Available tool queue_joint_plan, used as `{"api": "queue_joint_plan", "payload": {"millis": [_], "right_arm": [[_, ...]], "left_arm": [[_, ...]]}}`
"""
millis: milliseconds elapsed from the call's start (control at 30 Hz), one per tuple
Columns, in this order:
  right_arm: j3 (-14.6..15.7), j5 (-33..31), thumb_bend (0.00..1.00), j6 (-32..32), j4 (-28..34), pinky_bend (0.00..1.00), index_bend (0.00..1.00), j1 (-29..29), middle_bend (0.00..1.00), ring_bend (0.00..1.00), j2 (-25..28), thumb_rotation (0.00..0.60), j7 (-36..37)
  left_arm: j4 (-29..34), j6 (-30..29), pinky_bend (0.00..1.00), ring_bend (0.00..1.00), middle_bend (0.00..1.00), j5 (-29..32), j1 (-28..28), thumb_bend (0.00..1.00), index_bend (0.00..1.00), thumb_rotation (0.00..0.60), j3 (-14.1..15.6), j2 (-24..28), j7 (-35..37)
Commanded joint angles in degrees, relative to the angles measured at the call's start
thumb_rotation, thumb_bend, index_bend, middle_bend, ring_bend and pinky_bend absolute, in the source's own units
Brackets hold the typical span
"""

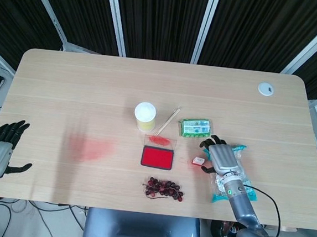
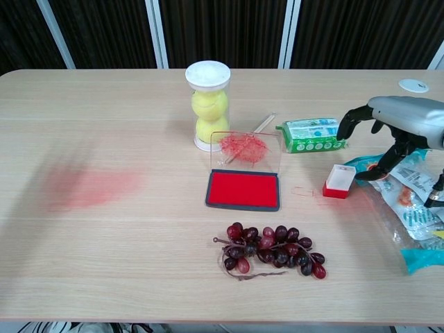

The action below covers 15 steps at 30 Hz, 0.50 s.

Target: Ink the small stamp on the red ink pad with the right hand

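Wooden table (image 1: 66,88), dark slatted wall (image 1: 161,19) behind

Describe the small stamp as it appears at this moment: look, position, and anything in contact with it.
The stamp is a small block, white on top with a red base, looking like plastic. It stands upright on the table, right of the open red ink pad and apart from it, with faint red smudges on the wood beside it. The right hand hovers close at its right, fingers spread; no contact shows.

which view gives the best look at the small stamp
The chest view. There the small stamp stands large and side-on, its white top and red base clear, with the right hand just beside it. In the head view it is a tiny white-and-red block at the hand's fingertips.
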<state>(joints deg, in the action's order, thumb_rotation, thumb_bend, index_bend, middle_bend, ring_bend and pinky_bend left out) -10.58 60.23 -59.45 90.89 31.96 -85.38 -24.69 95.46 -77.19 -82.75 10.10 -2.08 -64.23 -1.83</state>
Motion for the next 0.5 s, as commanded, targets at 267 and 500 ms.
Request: {"api": "queue_joint_plan", "payload": {"millis": [267,500], "right_arm": [[0.1,-2.3,0.27,1.1,-3.7,0.27,0.42,1.0,0.35,0.17,-2.6,0.600,0.3],[0.3,-2.6,0.30,1.6,-5.1,0.27,0.44,1.4,0.37,0.18,-3.8,0.600,1.1]], "left_arm": [[0.2,0.4,0.00,0.00,0.00,0.2,0.2,0.05,0.00,0.600,0.1,0.2,0.2],[0.4,0.5,0.00,0.00,0.00,0.4,0.2,0.05,0.00,0.600,0.0,0.2,0.1]]}}
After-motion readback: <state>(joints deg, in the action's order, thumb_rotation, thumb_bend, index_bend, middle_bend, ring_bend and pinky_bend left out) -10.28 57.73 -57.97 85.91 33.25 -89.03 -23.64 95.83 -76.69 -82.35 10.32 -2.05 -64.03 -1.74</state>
